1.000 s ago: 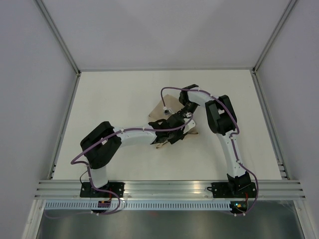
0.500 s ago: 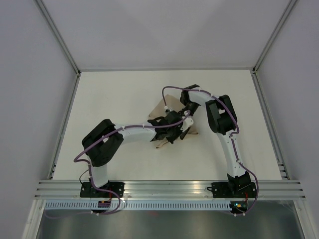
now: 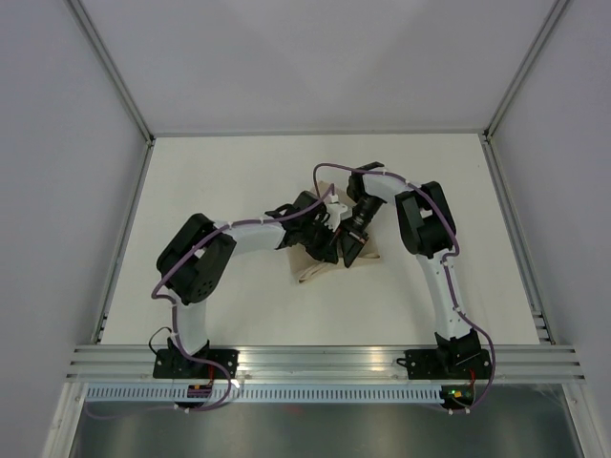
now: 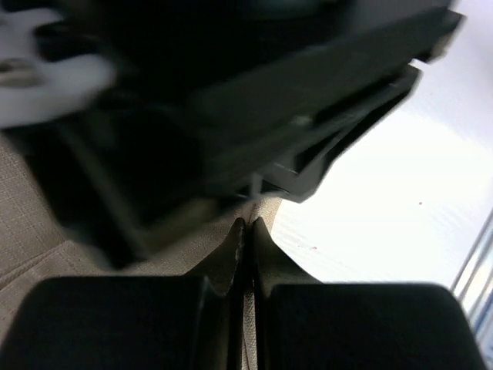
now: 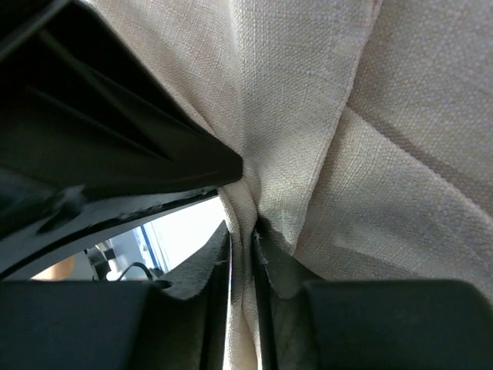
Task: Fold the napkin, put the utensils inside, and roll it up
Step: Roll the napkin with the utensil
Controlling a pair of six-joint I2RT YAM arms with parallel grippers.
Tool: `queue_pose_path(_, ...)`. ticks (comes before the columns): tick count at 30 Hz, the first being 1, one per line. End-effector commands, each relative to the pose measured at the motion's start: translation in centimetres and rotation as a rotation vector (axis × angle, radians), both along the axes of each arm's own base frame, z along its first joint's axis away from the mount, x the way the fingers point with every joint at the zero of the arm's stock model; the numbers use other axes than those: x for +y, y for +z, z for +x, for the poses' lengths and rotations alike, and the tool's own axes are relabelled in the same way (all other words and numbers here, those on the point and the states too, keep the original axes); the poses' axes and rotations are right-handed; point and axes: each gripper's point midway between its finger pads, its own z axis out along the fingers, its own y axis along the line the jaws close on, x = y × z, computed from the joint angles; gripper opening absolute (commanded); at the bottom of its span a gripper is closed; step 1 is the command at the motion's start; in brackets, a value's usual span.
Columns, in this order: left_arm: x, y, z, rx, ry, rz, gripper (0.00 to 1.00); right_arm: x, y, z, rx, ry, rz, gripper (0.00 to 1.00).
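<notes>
The tan-beige napkin (image 3: pixel 310 270) lies bunched at the middle of the table, mostly under both grippers. My left gripper (image 3: pixel 327 250) is shut on a thin fold of the napkin (image 4: pixel 38 231), and its fingertips (image 4: pixel 262 231) press together on the cloth. My right gripper (image 3: pixel 347 252) is right beside it, slightly open around a ridge of the napkin (image 5: pixel 308 116) that runs up between its fingers (image 5: pixel 279 262). The two grippers nearly touch; each one's dark body fills the other's wrist view. No utensils are in view.
The white table top (image 3: pixel 220 191) is bounded by metal rails at left (image 3: pixel 124 239) and right (image 3: pixel 516 239). Both arms cross the table's middle, with purple cables looping above them.
My left wrist has swung toward the back of the table, its gripper now pointing down onto the napkin. My right gripper is still beside the left. The cloth lies much as before.
</notes>
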Motion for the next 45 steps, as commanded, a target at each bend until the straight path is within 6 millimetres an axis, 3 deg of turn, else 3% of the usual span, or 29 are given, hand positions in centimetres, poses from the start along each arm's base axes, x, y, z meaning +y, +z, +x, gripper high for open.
queue_pose_path(1,0.5,-2.1,-2.3,0.232,-0.002,-0.023,0.02,-0.1,-1.5,1.7,-0.122,0.016,0.011,0.28)
queue_pose_path(9,1.2,-3.7,-3.4,0.443,0.006,-0.084,0.02,0.2,1.7,5.0,-0.264,-0.116,0.058,0.45)
queue_pose_path(16,1.5,-4.1,-3.5,0.525,0.024,-0.105,0.02,-1.7,5.3,10.5,-0.604,-0.282,0.082,0.52)
queue_pose_path(20,1.9,-4.7,-3.8,0.549,0.031,-0.092,0.02,-2.3,6.7,12.3,-0.746,-0.341,0.061,0.62)
queue_pose_path(24,2.0,-5.1,-3.9,0.563,0.033,-0.091,0.02,-2.0,5.9,12.3,-0.664,-0.326,0.044,0.64)
queue_pose_path(29,2.1,-5.1,-3.8,0.561,0.035,-0.096,0.02,-1.5,3.3,11.0,-0.471,-0.303,0.023,0.62)
queue_pose_path(34,2.0,-4.9,-3.8,0.551,0.031,-0.101,0.02,-1.1,3.1,10.6,-0.339,-0.349,0.026,0.63)
queue_pose_path(39,2.1,-4.9,-3.8,0.543,0.030,-0.099,0.02,-2.0,2.1,11.7,-0.340,-0.417,-0.087,0.62)
queue_pose_path(45,1.9,-4.8,-3.7,0.551,0.024,-0.109,0.02,-2.1,2.3,12.0,-0.360,-0.433,-0.078,0.63)
